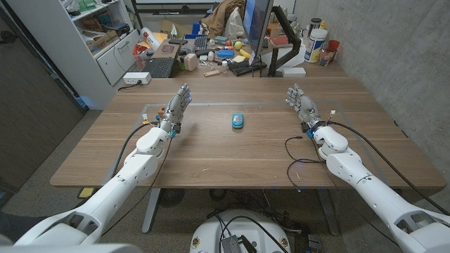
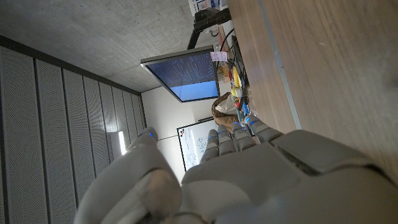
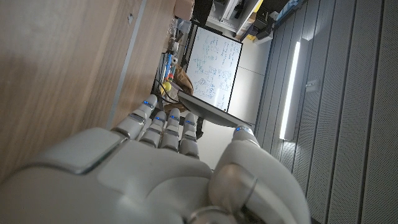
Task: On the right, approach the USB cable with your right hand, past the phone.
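USB cable (image 1: 299, 156) shows from the head, beside right hand (image 1: 302, 105).

Matt wood-grain table (image 1: 232, 151); glossy grey plastic right robot hand (image 3: 155, 168).

Wooden table (image 1: 211, 151) bears phone (image 1: 238, 121), black cable (image 1: 299, 158).

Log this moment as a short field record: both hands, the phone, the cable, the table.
left robot hand: open, raised at the table's left, holds nothing
right robot hand: open, raised at the table's right, holds nothing
small blue phone: lies at mid-table, between the hands, untouched
thin black USB cable: loops on the table beside the right wrist, ungrasped
wooden table: brown, cluttered far edge
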Robot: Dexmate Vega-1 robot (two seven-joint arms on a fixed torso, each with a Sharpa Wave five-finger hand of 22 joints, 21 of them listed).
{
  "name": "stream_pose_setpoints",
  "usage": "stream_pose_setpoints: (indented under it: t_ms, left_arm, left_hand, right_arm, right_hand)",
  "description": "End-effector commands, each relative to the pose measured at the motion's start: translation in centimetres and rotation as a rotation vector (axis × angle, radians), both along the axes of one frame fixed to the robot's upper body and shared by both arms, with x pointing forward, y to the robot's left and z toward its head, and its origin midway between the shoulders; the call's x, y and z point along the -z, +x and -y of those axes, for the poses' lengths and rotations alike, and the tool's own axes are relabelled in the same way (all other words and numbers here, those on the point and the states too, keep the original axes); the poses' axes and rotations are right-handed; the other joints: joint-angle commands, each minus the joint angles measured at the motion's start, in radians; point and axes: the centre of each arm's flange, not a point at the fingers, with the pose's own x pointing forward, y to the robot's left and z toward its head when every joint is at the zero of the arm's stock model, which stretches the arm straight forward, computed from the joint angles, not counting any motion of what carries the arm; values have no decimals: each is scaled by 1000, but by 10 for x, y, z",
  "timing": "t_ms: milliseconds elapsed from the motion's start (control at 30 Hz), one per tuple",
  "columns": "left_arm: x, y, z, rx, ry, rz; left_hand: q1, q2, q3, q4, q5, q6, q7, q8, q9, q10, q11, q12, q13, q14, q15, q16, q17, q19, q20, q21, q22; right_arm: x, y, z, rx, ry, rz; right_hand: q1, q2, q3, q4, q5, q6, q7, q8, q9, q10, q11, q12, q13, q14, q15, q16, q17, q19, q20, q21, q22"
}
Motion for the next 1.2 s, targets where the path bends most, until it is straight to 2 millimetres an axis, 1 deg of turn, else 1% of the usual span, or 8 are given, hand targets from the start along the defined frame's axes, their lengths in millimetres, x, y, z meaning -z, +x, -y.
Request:
stream_pose_setpoints:
  t_ms: [33, 267, 533, 567, 633, 833, 1000, 1200]
  left_arm:
    - [2, -3, 4, -1, 26, -2]
    - [0, -3, 5, -6, 25, 5]
    - [0, -1, 7, 1, 24, 5]
    - [0, -1, 7, 2, 23, 4]
    - [0, -1, 7, 2, 19, 3]
    - [0, 0, 5, -2, 14, -4]
    - [-1, 1, 4, 1, 14, -5]
    - [-2, 3, 3, 5, 19, -10]
  left_hand:
    - [13, 3, 7, -2, 4, 5, 2, 5, 4, 8, -6, 6, 4, -4, -11, 4, 5, 0, -58, 3, 5]
    - [15, 4, 6, -3, 4, 5, 2, 4, 4, 4, -6, 5, 4, -7, -9, 3, 5, -5, -48, 1, 5]
    - [17, 5, 5, -3, 3, 4, 2, 4, 4, 4, -7, 5, 4, -9, -8, 2, 5, -9, -41, 0, 5]
    - [17, 6, 5, -3, 3, 4, 2, 3, 4, 4, -12, 5, 4, -9, -8, 2, 5, -9, -41, 0, 5]
    - [17, 6, 5, -3, 3, 4, 2, 3, 4, 4, -7, 5, 4, -9, -7, 2, 5, -10, -37, 0, 5]
    - [18, 7, 4, -3, 2, 5, 1, 3, 4, 5, -6, 5, 4, -9, -6, 2, 5, -10, -37, 0, 5]
    - [19, 8, 4, -4, 2, 5, 2, 3, 4, 5, -11, 5, 4, -10, -5, 2, 5, -10, -36, 0, 5]
    - [20, 9, 3, -4, 1, 6, 1, 3, 4, 5, -11, 5, 4, -10, -4, 2, 5, -10, -36, 0, 5]
  right_arm:
    - [2, -3, 3, -3, 18, 13]
    - [-3, -2, 7, -5, 6, 36]
    - [-10, -5, 10, -1, -16, 63]
    - [-11, -5, 11, -1, -14, 66]
    - [-13, -6, 11, 1, -17, 75]
    - [-20, -9, 15, 12, -32, 113]
    - [-23, -9, 19, 18, -45, 131]
    - [-27, -10, 26, 37, -61, 146]
  right_hand:
    - [9, 2, 8, 1, 4, 11, 0, 4, 2, 8, 0, 4, 3, 6, 2, 3, 4, 7, -34, 6, 5]
    - [8, 2, 8, 0, 4, 11, -2, 3, 2, 8, -4, 3, 3, 8, 1, 3, 4, 9, -35, 6, 5]
    - [7, 2, 7, 0, 3, 9, -6, 1, 2, 12, -2, 4, 4, 12, 0, 3, 4, 12, -34, 7, 5]
    - [7, 2, 7, 1, 3, 9, -12, 1, 2, 13, -1, 4, 4, 13, 0, 3, 4, 13, -34, 7, 5]
    - [6, 1, 6, 1, 3, 10, -15, 1, 2, 14, 0, 4, 4, 14, 0, 4, 5, 14, -32, 7, 5]
    - [4, 0, 4, 2, 3, 8, -15, -1, 2, 17, -1, 5, 4, 18, 1, 4, 5, 18, -33, 9, 5]
    - [-1, -6, 0, 3, 2, 11, -9, -1, 2, 24, -4, 6, 4, 29, -2, 8, 5, 27, -33, 11, 5]
    - [-7, -14, -6, 4, 2, 13, -11, -1, 2, 33, -7, 9, 4, 39, -6, 10, 6, 37, -36, 14, 5]
